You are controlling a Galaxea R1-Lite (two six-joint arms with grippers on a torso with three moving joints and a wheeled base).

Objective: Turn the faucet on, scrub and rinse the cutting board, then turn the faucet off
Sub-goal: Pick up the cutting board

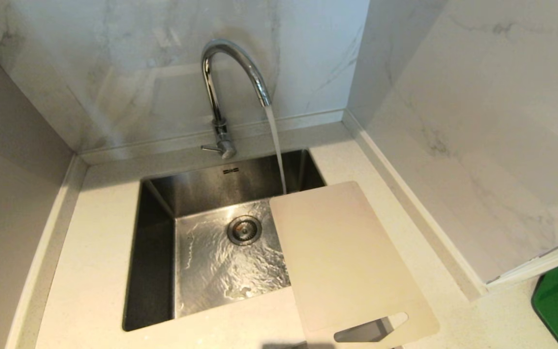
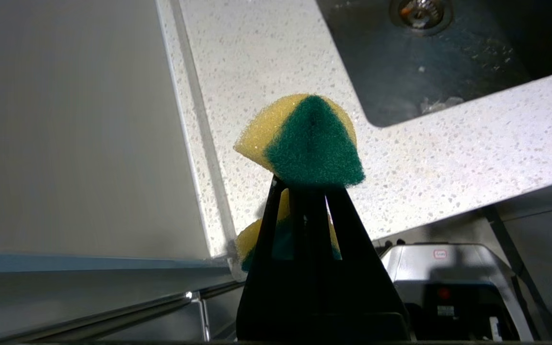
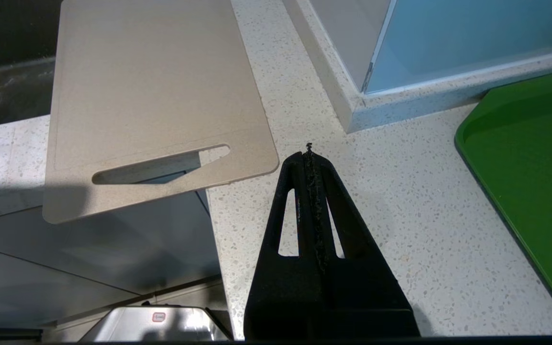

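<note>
Faucet running; cutting board resting across the right corner of the sink.

The cutting board [image 1: 347, 257] is a thin, cream-white plastic rectangle with rounded corners, a matte face and an elongated handle slot at its near short end; it lies flat on the speckled stone surface [image 1: 90, 271], its far end overhanging the stainless sink [image 1: 153, 261] and its slotted end projecting past the front edge. The faucet [image 1: 233, 72] is a polished chrome gooseneck with a thin side lever; water falls from the spout behind the board's far edge and ripples over the basin floor. The left gripper [image 2: 304, 184] is clamped on a folded yellow-and-green sponge [image 2: 304, 139] above the surface left of the sink. The right gripper [image 3: 309, 153] is pressed together, empty, near the board's slotted corner. A green tray [image 3: 534, 182] lies to the right.
</note>
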